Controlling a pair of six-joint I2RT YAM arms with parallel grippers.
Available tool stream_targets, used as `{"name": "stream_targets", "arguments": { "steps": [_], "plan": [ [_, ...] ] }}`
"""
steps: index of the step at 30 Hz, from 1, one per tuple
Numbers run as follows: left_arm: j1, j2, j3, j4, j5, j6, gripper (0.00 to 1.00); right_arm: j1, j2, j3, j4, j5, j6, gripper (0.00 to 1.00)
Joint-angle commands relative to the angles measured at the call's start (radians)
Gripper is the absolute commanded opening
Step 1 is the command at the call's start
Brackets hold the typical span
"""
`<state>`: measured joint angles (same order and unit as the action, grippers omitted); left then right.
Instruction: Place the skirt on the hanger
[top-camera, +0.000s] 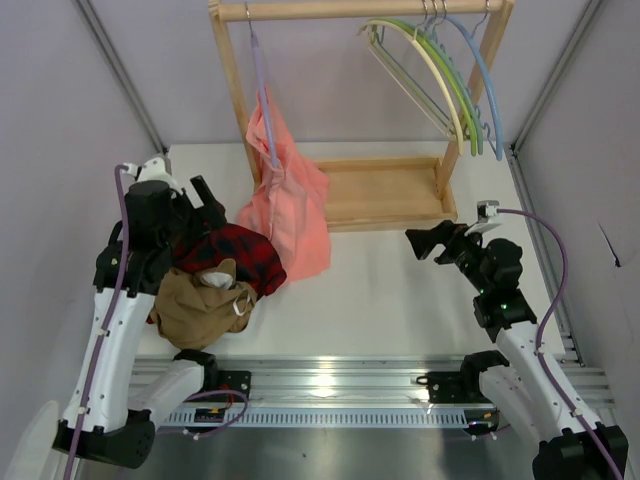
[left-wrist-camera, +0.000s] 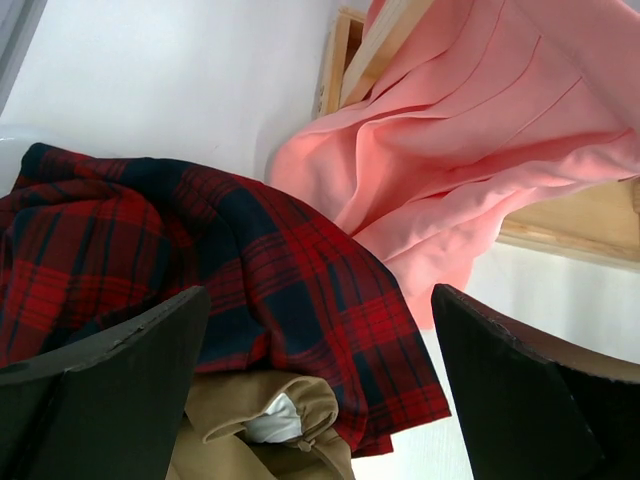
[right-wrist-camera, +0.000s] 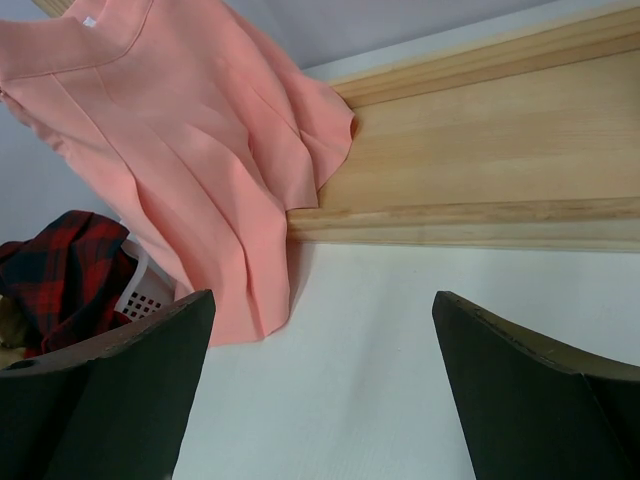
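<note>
The red and black plaid skirt (top-camera: 240, 255) lies crumpled on a pile at the left, partly over a tan-brown cloth (top-camera: 200, 305). In the left wrist view the skirt (left-wrist-camera: 200, 250) fills the middle. My left gripper (top-camera: 212, 205) hovers just above the skirt's far left side, open and empty (left-wrist-camera: 320, 390). The cream hanger (top-camera: 425, 60) hangs on the wooden rail at the back right. My right gripper (top-camera: 425, 243) is open and empty (right-wrist-camera: 320, 400) above bare table, right of the pile. The skirt shows small at the left of the right wrist view (right-wrist-camera: 60, 270).
A salmon-pink garment (top-camera: 290, 200) hangs from a lilac hanger (top-camera: 262, 90) and drapes onto the table beside the skirt. Green (top-camera: 455, 70) and blue (top-camera: 487, 80) hangers hang beside the cream one. The wooden rack base (top-camera: 385, 190) stands behind. A white basket (right-wrist-camera: 145, 290) peeks from under the pile.
</note>
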<state>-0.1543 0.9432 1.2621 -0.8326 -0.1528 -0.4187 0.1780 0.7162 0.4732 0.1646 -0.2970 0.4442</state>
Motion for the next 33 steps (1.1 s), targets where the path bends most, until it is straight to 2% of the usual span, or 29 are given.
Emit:
{"name": "stream_targets", "arguments": {
  "steps": [1,8,12,15,21,29,33],
  "plan": [
    [0.007,-0.038,-0.007,-0.006,-0.016,0.004,1.00,0.005,-0.009,-0.001,0.052,-0.011,-0.006,0.99],
    [0.009,-0.046,-0.033,-0.092,-0.057,-0.041,1.00,0.006,0.008,-0.019,0.070,-0.008,0.010,0.99],
    [0.009,-0.017,-0.108,-0.134,-0.177,-0.101,1.00,0.006,0.022,-0.030,0.098,-0.013,0.024,0.99],
    [0.009,0.009,-0.174,-0.082,-0.217,-0.135,0.99,0.009,0.028,-0.028,0.093,-0.019,0.025,0.99],
    [0.009,0.074,-0.199,0.061,-0.203,-0.124,1.00,0.011,-0.001,-0.038,0.075,-0.008,0.031,0.99],
    [0.009,0.149,-0.245,0.087,-0.231,-0.131,0.99,0.011,-0.021,-0.039,0.047,0.016,0.008,0.99],
    [0.007,0.123,-0.286,0.135,-0.209,-0.127,0.94,0.009,-0.012,-0.036,0.053,0.015,0.010,0.99]
  ]
}}
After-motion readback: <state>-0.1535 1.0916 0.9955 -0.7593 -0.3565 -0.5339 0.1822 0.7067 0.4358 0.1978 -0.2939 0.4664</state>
